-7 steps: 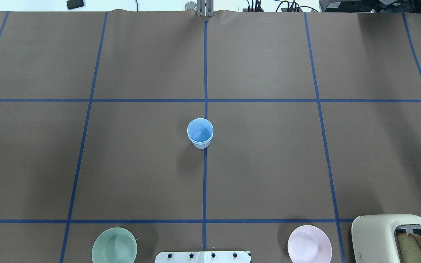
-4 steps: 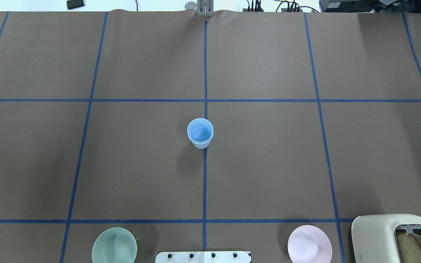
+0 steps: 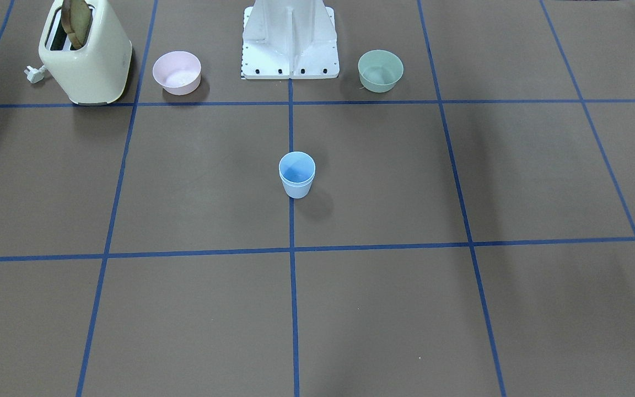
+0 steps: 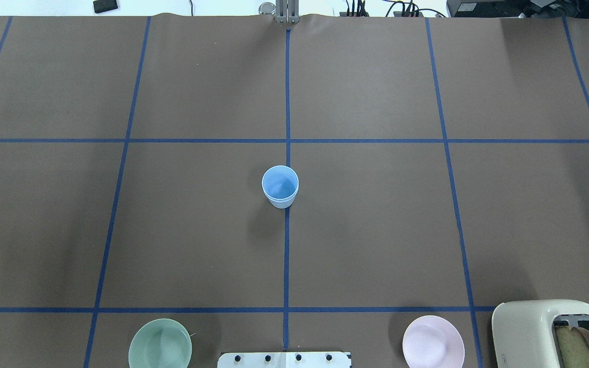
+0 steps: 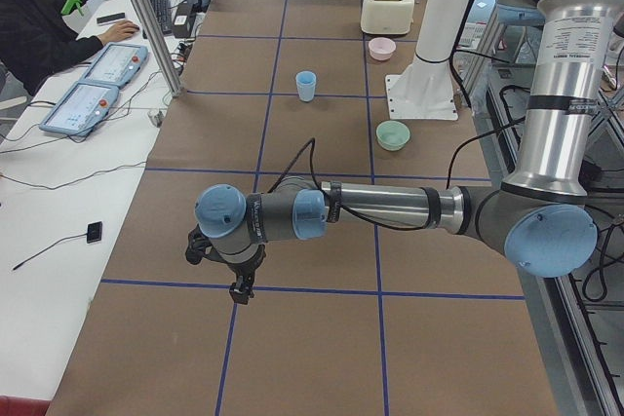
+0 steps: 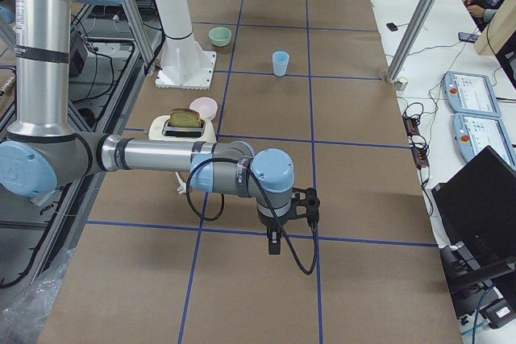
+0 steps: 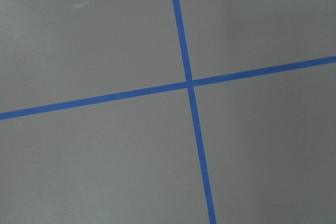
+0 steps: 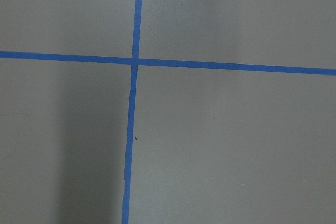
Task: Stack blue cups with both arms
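Observation:
The two blue cups (image 4: 279, 186) stand upright as one nested pile on the centre tape line, one inside the other; two rims show in the front-facing view (image 3: 296, 175). They also show in the left view (image 5: 306, 85) and the right view (image 6: 280, 63). No arm is in the overhead or front-facing views. My left gripper (image 5: 239, 289) hangs high over the table far out at the left end, well away from the cups. My right gripper (image 6: 274, 246) hangs likewise at the right end. I cannot tell whether either is open or shut. The wrist views show only tape lines.
A mint-green bowl (image 4: 160, 345) and a pink bowl (image 4: 432, 343) flank the white base (image 3: 290, 38). A cream toaster (image 4: 545, 332) with bread stands at the near right corner. An operator (image 5: 39, 26) sits at a side desk beyond a metal post (image 5: 146, 17).

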{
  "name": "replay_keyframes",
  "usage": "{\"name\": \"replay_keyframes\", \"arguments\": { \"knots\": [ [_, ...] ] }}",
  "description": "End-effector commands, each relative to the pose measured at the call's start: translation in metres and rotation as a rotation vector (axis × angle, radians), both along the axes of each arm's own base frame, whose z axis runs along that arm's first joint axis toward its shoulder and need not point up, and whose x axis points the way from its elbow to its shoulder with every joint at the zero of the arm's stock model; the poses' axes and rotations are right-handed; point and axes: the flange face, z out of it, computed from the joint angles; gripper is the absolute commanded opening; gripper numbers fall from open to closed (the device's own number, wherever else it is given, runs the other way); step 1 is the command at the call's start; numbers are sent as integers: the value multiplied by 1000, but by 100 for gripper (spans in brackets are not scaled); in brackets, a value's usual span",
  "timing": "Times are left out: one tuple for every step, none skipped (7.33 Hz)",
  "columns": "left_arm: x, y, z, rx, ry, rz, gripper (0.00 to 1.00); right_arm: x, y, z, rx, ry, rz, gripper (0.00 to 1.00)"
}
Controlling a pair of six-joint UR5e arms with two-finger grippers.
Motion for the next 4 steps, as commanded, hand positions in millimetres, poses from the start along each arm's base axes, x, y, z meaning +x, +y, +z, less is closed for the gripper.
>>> {"name": "replay_keyframes", "arguments": {
  "knots": [
    [-3, 1, 2, -3, 0, -5, 98, 0, 0, -4, 8, 0, 1, 100],
    [-3, 1, 2, -3, 0, -5, 98, 0, -1, -5, 10, 1, 1, 100],
    [-3, 1, 2, -2, -2, -5, 98, 0, 0, -8, 16, 1, 1, 100],
    [-3, 3, 2, -3, -2, -5, 98, 0, 1, -8, 16, 1, 1, 100]
  ]
}}
